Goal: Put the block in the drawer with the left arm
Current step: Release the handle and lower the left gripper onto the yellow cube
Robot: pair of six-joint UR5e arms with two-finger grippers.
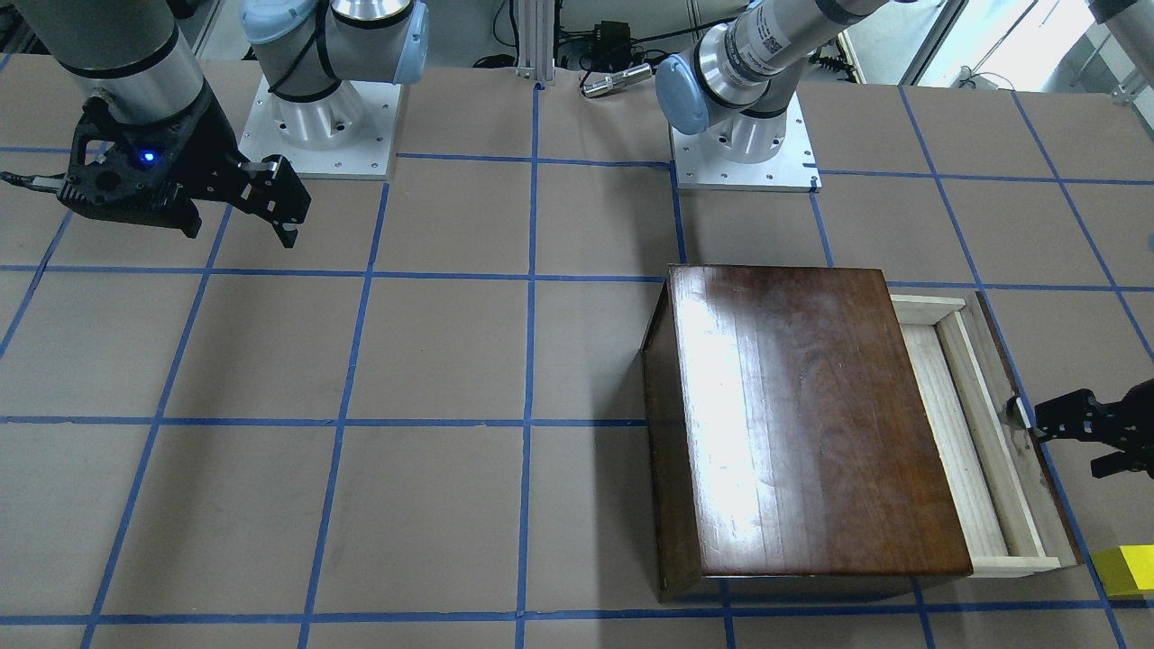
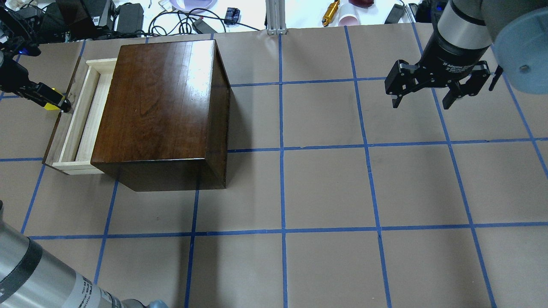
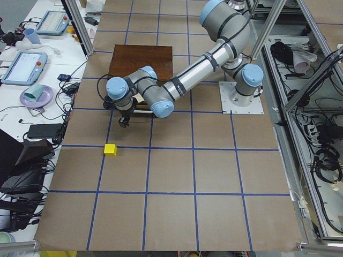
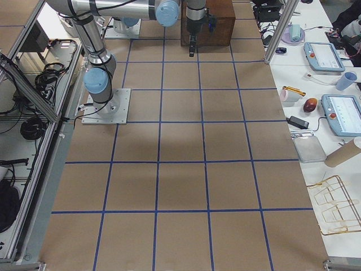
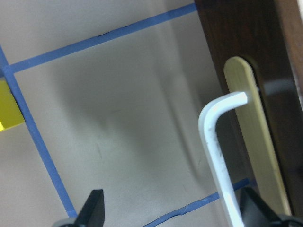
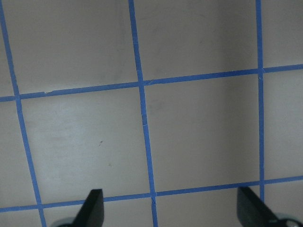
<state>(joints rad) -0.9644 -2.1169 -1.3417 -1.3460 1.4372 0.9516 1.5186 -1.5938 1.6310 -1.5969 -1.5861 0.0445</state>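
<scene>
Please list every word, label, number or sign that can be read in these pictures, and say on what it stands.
"Adaptive": white print on the black wrist band above the right hand; the rest of that line is blurred.
Square code label on the left arm: too small to read.
Nothing else can be read.

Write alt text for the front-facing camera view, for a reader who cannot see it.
A dark wooden cabinet sits on the table with its drawer pulled partly open and the left gripper open at the drawer's front. A yellow block lies on the table near the drawer's corner; the right gripper hangs open far off.
</scene>
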